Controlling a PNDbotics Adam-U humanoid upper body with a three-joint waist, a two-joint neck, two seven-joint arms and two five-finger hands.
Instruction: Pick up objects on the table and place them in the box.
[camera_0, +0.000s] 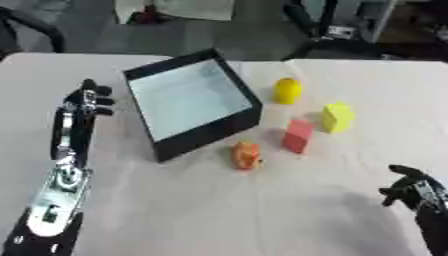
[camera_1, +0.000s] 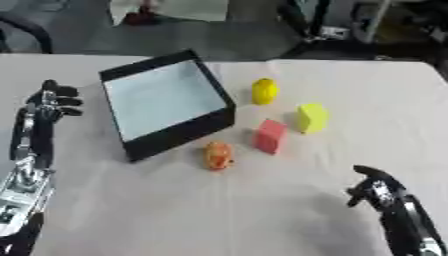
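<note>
Four small things are waiting on the cloth-covered desk (camera_0: 219, 210) beside the black box (camera_0: 194, 107), which is sitting empty toward the far edge: an orange toy (camera_0: 247, 155) just off the box's near corner, a red block (camera_0: 298, 135), a yellow block (camera_0: 337, 117) and a yellow round piece (camera_0: 288, 90). The right hand (camera_1: 374, 192) is hovering near the desk's near right corner, fingers curled and holding nothing; the left hand (camera_0: 87, 102) is raised by the left edge, fingers loosely bent. The two blocks look nearest for the right hand, likely needing the fingers spread before closing round either
</note>
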